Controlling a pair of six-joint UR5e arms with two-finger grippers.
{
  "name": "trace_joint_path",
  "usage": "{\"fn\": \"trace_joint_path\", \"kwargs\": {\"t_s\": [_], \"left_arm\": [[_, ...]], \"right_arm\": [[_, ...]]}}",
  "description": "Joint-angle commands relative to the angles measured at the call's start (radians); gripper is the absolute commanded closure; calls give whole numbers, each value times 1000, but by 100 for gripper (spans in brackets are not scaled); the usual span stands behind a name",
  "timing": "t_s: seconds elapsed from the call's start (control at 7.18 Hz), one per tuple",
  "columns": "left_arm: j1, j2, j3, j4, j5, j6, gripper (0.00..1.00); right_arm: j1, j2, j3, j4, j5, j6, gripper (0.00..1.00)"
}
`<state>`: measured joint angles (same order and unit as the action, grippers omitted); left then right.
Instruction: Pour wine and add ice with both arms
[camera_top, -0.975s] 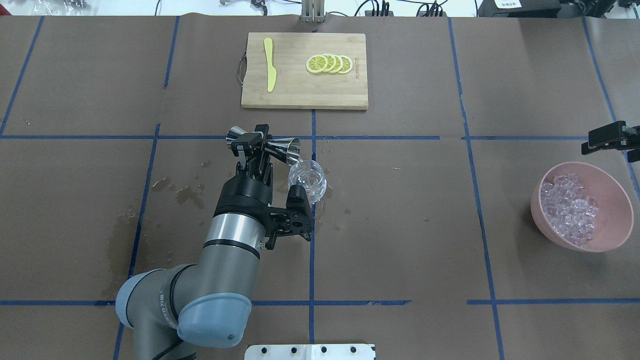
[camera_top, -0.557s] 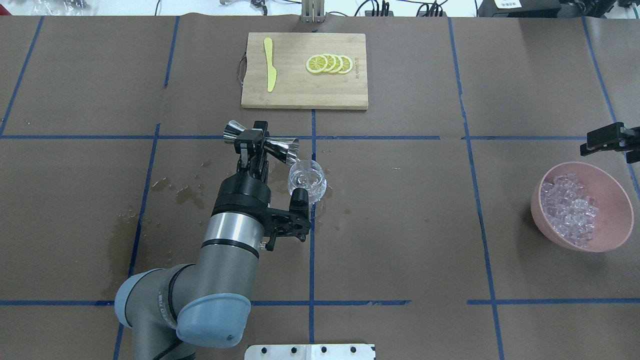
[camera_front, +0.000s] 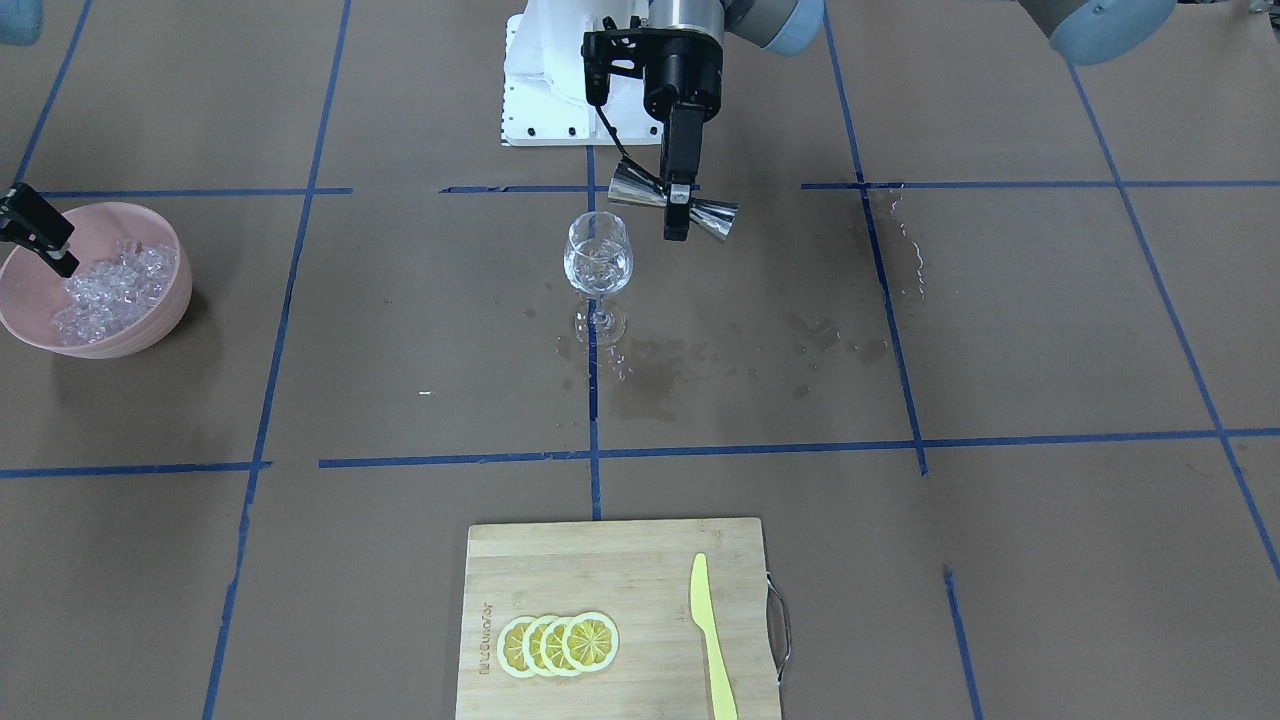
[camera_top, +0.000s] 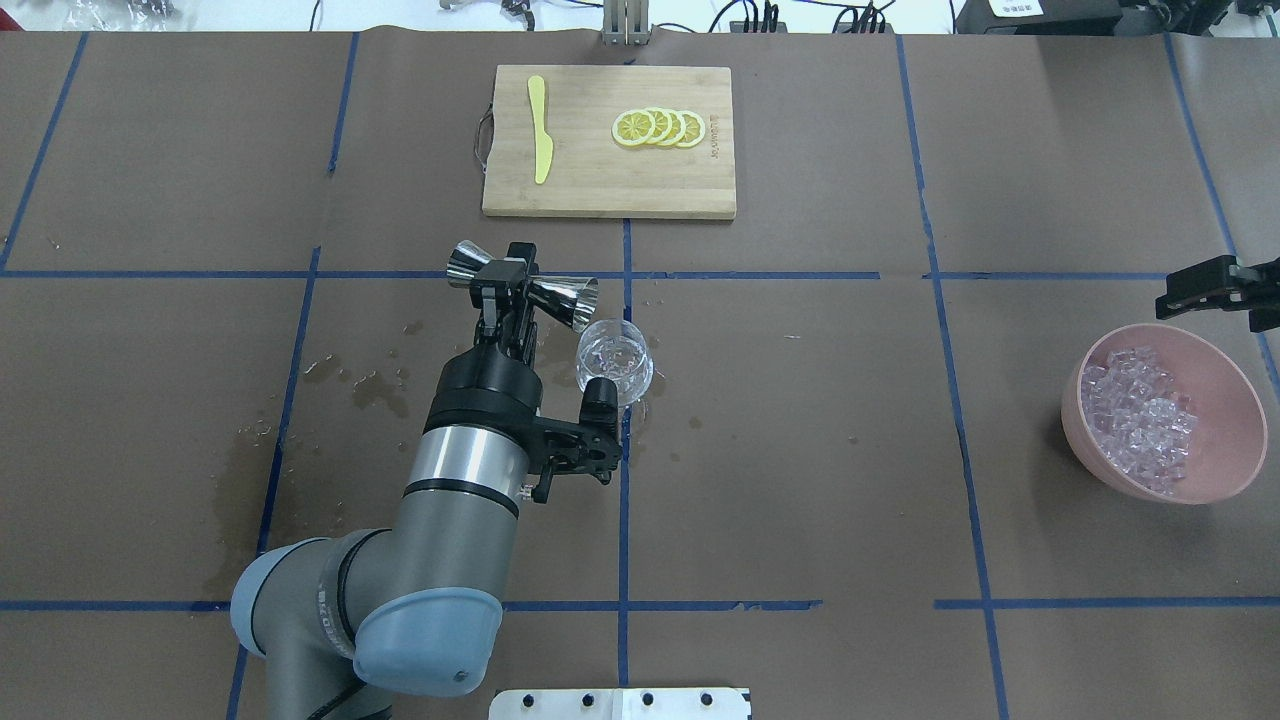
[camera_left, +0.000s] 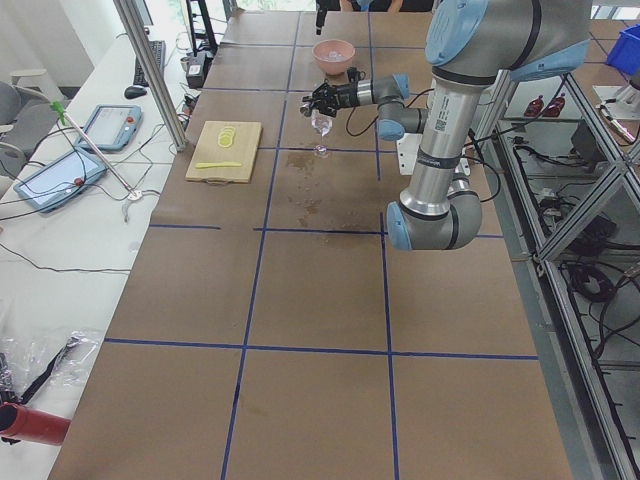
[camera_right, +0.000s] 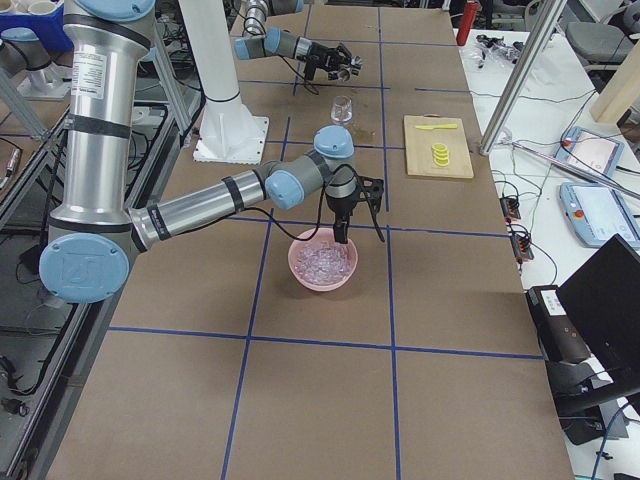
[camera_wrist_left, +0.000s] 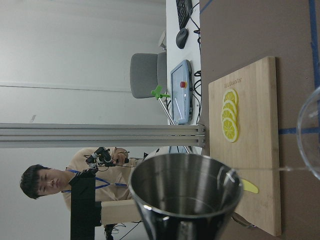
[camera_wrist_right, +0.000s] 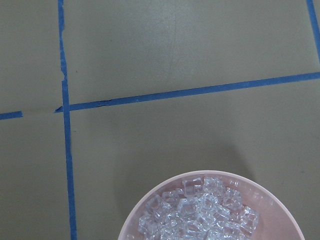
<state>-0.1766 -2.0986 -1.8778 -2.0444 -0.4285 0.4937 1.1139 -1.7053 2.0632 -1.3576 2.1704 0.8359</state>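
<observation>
My left gripper (camera_top: 507, 290) is shut on a steel jigger (camera_top: 525, 285), held on its side with its mouth beside the rim of the wine glass (camera_top: 613, 362). The front-facing view shows the jigger (camera_front: 700, 210) a little above the top of the glass (camera_front: 598, 255), which holds a little clear wine. In the left wrist view a thin clear thread runs from the jigger's lip (camera_wrist_left: 220, 172) to the glass rim (camera_wrist_left: 305, 130). My right gripper (camera_top: 1205, 288) hovers over the far edge of the pink bowl (camera_top: 1240, 470) of ice (camera_top: 1140, 415). Its jaws stand wide open.
A wooden cutting board (camera_top: 600, 185) with lemon slices (camera_top: 660, 128) and a yellow knife (camera_top: 540, 130) lies at the far middle. Wet stains (camera_top: 370, 385) mark the brown paper around and to the left of the glass.
The jigger has turned a little beside the glass. The right gripper has moved slightly closer to the bowl.
</observation>
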Motion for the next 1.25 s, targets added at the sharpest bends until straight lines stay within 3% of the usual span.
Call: {"fn": "trace_joint_path", "kwargs": {"t_s": [0.0, 0.28, 0.56, 0.84, 1.11], "left_arm": [[5, 0, -3, -74, -4, -150, 100], [5, 11, -6, -210, -4, -303, 100], [2, 56, -9, -359, -4, -358, 100], [0, 139, -9, -460, -10, -588, 100], [-3, 146, -11, -522, -48, -801, 100]], "right_arm": [[-3, -2, 0, 0, -1, -1, 0], [-11, -10, 0, 2, -3, -1, 0], [-32, -101, -27, 174, -36, -1, 0], [-60, -105, -35, 198, -58, 34, 0], [-104, -103, -35, 201, -101, 61, 0]]}}
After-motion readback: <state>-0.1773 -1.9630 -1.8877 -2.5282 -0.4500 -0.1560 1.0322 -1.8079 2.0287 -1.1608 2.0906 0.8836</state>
